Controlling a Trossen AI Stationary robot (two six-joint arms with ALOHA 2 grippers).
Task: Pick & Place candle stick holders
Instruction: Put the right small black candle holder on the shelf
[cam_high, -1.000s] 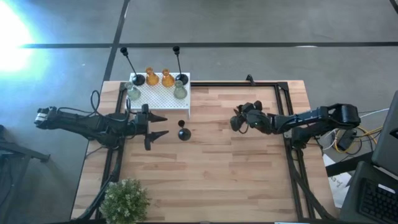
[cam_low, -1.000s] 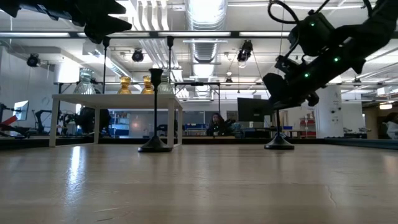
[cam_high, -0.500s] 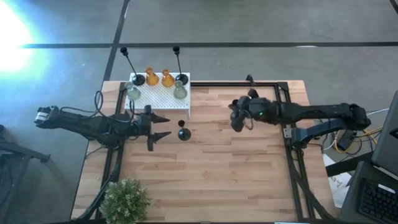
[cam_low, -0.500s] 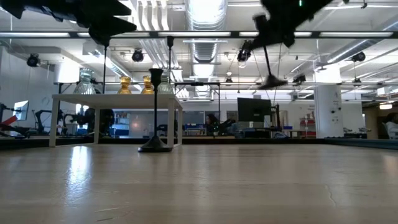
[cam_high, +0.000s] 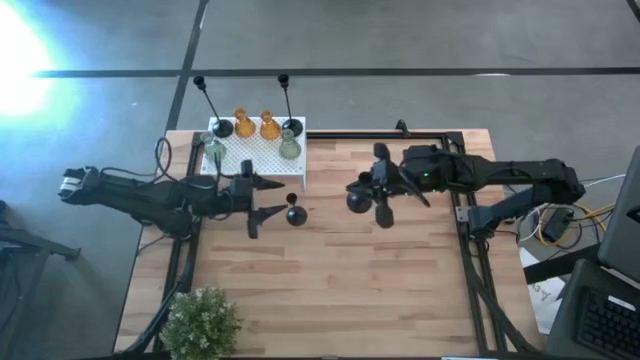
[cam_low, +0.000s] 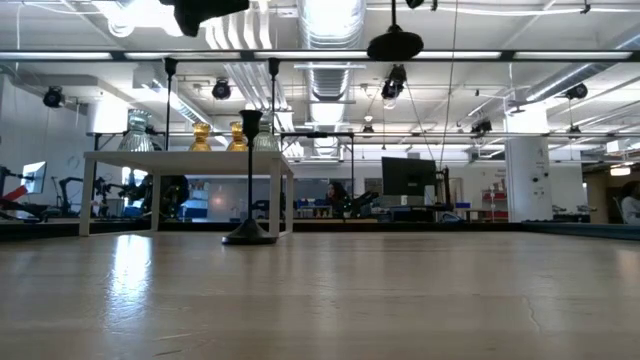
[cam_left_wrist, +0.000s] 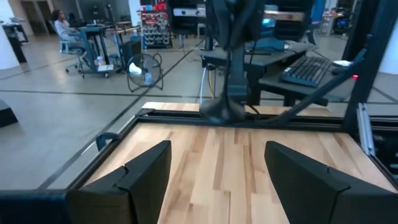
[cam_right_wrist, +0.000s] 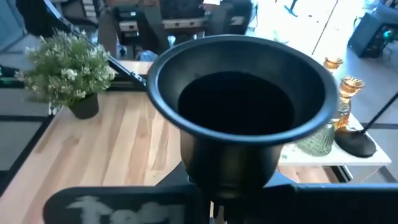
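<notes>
My right gripper (cam_high: 382, 190) is shut on a black candle stick holder high over the table's middle. Its round base (cam_high: 357, 200) shows aloft in the low view (cam_low: 394, 45), and its cup fills the right wrist view (cam_right_wrist: 239, 99). Another black holder (cam_high: 294, 213) stands on its base on the table (cam_low: 248, 235). My left gripper (cam_high: 264, 198) is open and empty just left of it, with its fingers (cam_left_wrist: 143, 177) apart. Black (cam_high: 222, 127), amber (cam_high: 243, 123) and pale green (cam_high: 289, 148) holders stand on the white perforated box (cam_high: 258, 158). My right gripper holds the black holder near its upper end, just below the cup (cam_right_wrist: 230, 168). The holder itself hides the fingers. The holder is lifted clear of the table, with its base (cam_low: 394, 45) hanging lowest.
A green potted plant (cam_high: 200, 322) stands at the near left corner. The white box sits at the far left edge, with two thin black stands (cam_high: 205, 95) on it. Bare wood (cam_high: 380, 290) lies across the middle and near right.
My right gripper has lifted the black holder off the table's right side and carried it up and toward the left. The base has swung clear and now hangs high. My left gripper has gone a little toward the right, staying open.
</notes>
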